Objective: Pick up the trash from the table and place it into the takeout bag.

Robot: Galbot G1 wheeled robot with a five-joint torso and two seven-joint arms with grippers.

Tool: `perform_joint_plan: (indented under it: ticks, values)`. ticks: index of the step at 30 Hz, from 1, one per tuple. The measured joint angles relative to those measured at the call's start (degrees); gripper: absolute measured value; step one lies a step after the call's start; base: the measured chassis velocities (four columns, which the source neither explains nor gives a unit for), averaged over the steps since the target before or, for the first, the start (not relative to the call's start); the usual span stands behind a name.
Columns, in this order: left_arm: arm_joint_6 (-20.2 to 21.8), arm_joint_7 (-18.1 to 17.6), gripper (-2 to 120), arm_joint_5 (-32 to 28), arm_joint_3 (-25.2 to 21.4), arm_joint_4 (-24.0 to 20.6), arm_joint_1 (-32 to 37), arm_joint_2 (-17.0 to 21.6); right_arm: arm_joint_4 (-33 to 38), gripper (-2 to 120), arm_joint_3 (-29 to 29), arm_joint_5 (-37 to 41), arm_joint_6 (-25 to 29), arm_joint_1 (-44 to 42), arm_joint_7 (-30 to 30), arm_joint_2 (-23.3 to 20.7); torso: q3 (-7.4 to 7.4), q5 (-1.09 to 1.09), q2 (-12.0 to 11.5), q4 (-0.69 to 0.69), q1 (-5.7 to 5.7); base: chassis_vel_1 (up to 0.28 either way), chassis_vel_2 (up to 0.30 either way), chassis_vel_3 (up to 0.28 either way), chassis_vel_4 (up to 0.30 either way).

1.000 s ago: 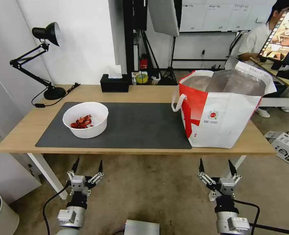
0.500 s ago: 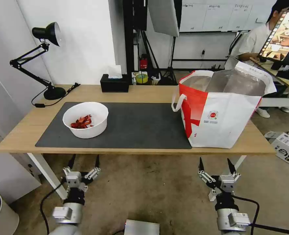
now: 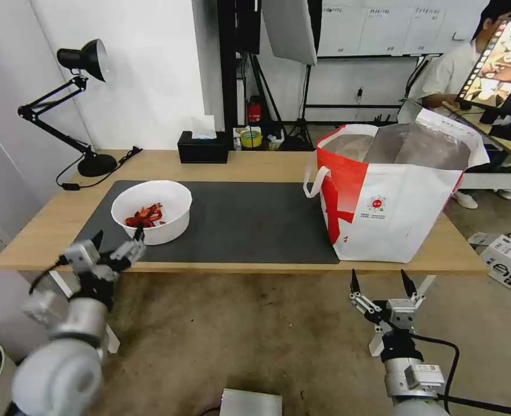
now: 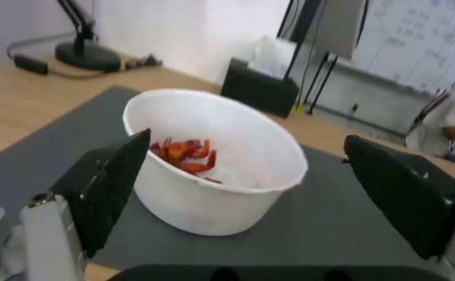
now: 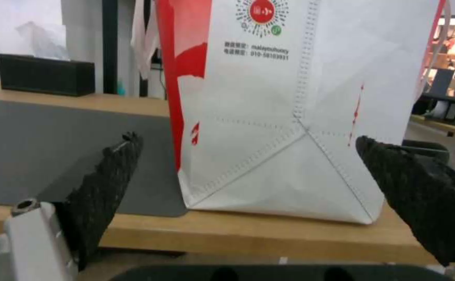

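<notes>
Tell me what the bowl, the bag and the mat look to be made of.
Bowl: likely thin plastic or coated paper; smooth, matte white, thin rolled rim.
Bag: seems non-woven fabric with stitched seams and creases; the lining looks like silver foil.
Mat: dark grey, flat and matte, maybe felt or rubber; hard to tell.

The white bowl point(image 3: 151, 211) stood upright on the left part of the dark grey mat point(image 3: 238, 222), holding a small pile of red scraps point(image 3: 144, 216). The takeout bag point(image 3: 391, 193) stood upright at the right end of the light-wood table point(image 3: 255, 164), mouth open, foil lining exposed, red panel facing the bowl.
</notes>
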Motion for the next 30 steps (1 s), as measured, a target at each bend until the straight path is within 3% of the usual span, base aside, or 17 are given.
perform_joint_plan:
  ticks: [1,2,5,7,10,13,18,21,30]
  values:
    - [1.87,-1.91,100,-5.39,0.28,1.42,-2.31,3.37,0.13,100,0.01,0.05,-0.06,0.08,0.0,-0.14,0.0,-0.01,0.0,0.01,0.0,0.0,0.0,0.0,0.0]
    - [1.87,-1.91,100,-5.39,0.28,1.42,-2.31,3.37,0.13,100,0.01,0.05,-0.06,0.08,0.0,-0.14,0.0,-0.01,0.0,0.01,0.0,0.0,0.0,0.0,0.0]
    - [5.36,-5.78,100,-15.92,2.26,6.69,-8.94,9.9,0.31,100,-0.1,0.12,-0.26,0.44,0.01,-0.15,0.0,-0.03,0.0,-0.02,0.0,0.0,0.0,0.0,0.0]
    - [6.16,-6.6,100,-18.29,2.56,8.97,-10.79,11.96,0.31,100,-0.59,0.32,-0.54,1.08,0.01,-0.28,0.0,-0.01,0.0,-0.05,0.01,0.0,0.0,0.0,0.0]
    - [7.28,-7.38,100,-21.38,2.77,12.29,-12.93,14.95,0.3,100,-1.71,0.86,-1.19,2.47,-0.01,-0.96,0.0,-0.01,0.0,0.02,0.01,0.0,0.0,0.0,0.0]
    - [10.94,-8.69,100,-26.23,5.64,18.33,-19.11,19.38,0.53,100,-1.95,1.22,-1.57,2.91,0.0,-1.24,0.0,0.0,0.0,0.0,0.01,0.0,0.0,0.0,0.0]
    - [12.18,-9.84,100,-30.55,9.72,22.9,-24.26,21.34,0.79,100,-1.79,1.24,-1.64,2.88,0.05,-1.16,0.01,-0.01,0.0,0.0,0.01,0.0,0.0,0.0,0.0]
    - [14.0,-12.13,100,-34.68,14.65,25.97,-29.89,21.72,0.79,100,-1.7,1.25,-1.75,3.11,0.09,-1.05,0.0,-0.01,0.0,0.0,0.01,0.0,0.0,0.0,0.0]
    - [15.92,-15.4,100,-36.49,25.14,31.12,-39.71,21.54,0.79,100,-1.41,1.42,-1.9,3.35,0.21,-0.86,0.0,0.0,-0.01,-0.01,0.0,0.0,0.0,0.0,0.0]
